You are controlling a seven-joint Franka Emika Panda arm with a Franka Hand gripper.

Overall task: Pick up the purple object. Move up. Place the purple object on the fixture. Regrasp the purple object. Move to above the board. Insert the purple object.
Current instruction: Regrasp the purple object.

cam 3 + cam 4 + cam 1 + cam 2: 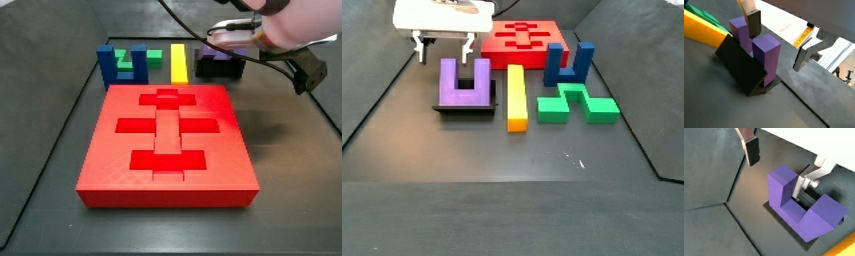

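The purple object (465, 82) is a U-shaped block standing prongs-up on the black fixture (462, 108), at the left of the floor. It also shows in both wrist views (765, 52) (801, 210), seated on the fixture (737, 65). My gripper (445, 48) hangs open just above its left prong. In the wrist views the gripper (781, 37) (779, 165) has its fingers (753, 25) (751, 150) spread wide, with nothing between the pads. The red board (167, 130) (527, 38) lies apart from it, also seen behind the gripper.
A yellow bar (516, 95) lies right beside the fixture, then a green piece (576, 103) and a dark blue U-shaped block (569, 65). In a side view the fixture (218, 68) sits just behind the board's far right corner. Sloped dark walls ring the floor.
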